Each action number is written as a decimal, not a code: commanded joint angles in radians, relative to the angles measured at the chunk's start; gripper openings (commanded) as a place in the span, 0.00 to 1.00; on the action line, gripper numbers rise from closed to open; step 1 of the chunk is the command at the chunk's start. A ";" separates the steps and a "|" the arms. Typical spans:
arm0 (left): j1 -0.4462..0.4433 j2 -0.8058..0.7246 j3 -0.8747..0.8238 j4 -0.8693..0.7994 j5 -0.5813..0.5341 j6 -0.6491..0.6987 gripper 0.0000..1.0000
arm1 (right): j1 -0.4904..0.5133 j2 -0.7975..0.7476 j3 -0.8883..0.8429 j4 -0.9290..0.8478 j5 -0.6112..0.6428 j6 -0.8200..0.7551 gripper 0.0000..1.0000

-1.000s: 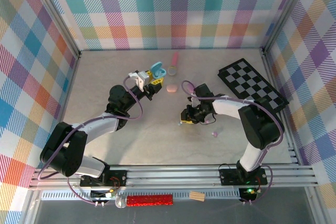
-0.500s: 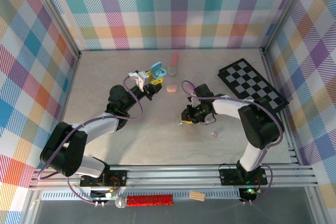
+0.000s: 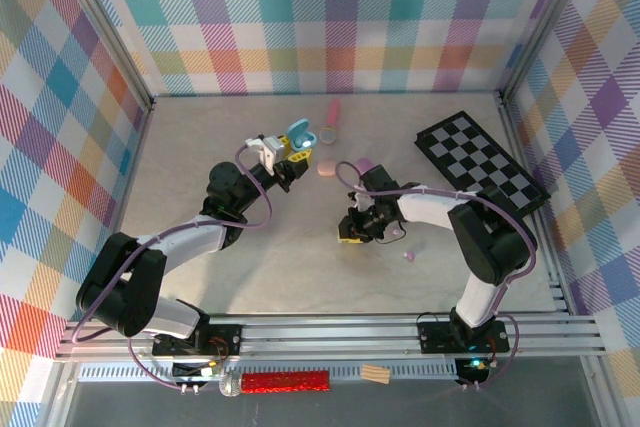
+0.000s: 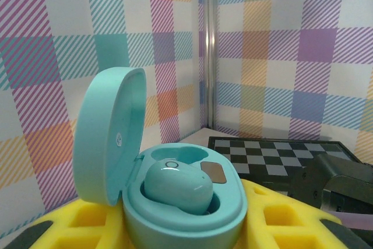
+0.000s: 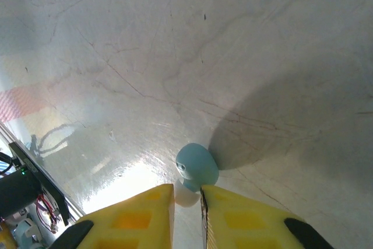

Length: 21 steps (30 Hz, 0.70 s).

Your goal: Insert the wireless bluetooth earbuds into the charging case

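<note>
Left gripper: the left gripper (image 3: 291, 149) is clenched on the mint-green pebble-shaped plastic charging case (image 4: 185, 211). The case is held up off the desk with its hinged lid (image 4: 111, 129) swung open.
Case contents: one mint glossy earbud (image 4: 176, 186) is already seated in the nearer well. The well behind it appears to be free, though only part of it can be seen.
Right gripper: the right gripper (image 5: 186, 193) is closed to a narrow slit. The pale blue glossy plastic earbud (image 5: 197, 166) is pinched there by its whiter end, low over the grey veined desk (image 5: 250, 51).
Just changed: over the last second the right gripper has been drawn slightly toward the left arm and the near edge. A lilac pebble-shaped case (image 3: 362, 163) has been uncovered behind its forearm. The left arm has not been moved.
Meaning for the task: the pick is judged incomplete and the carry toward the open case not yet begun. The two grippers are still well apart.
Left on the desk: a small purple earbud (image 3: 408, 256) is seen near the right arm. A pink pebble-shaped case (image 3: 326, 168) lies between the two arms.
Next move, as a judgement: the blue earbud must be lifted, brought over the free well and set in squarely. A poor angle could leave it perched on the rim.
</note>
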 commanded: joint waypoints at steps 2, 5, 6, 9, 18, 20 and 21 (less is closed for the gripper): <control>0.005 -0.022 -0.016 0.028 0.009 -0.001 0.36 | 0.014 -0.038 -0.026 -0.003 -0.001 -0.006 0.25; 0.004 -0.027 -0.019 0.026 0.005 0.001 0.36 | 0.014 -0.082 -0.046 0.040 0.013 0.005 0.27; 0.004 -0.027 -0.019 0.025 0.006 0.001 0.36 | 0.014 -0.086 -0.046 0.040 0.014 0.004 0.27; 0.004 -0.030 -0.019 0.022 0.006 0.001 0.36 | 0.013 -0.090 -0.047 0.068 0.013 0.008 0.29; 0.004 -0.046 -0.028 0.013 0.005 0.004 0.36 | 0.014 -0.024 0.018 0.068 0.022 0.016 0.26; 0.004 -0.049 -0.032 0.010 0.002 0.004 0.36 | 0.016 -0.010 0.037 0.048 0.017 0.007 0.25; 0.004 -0.052 -0.034 0.010 0.001 0.004 0.36 | 0.018 -0.005 0.041 0.043 0.016 0.004 0.25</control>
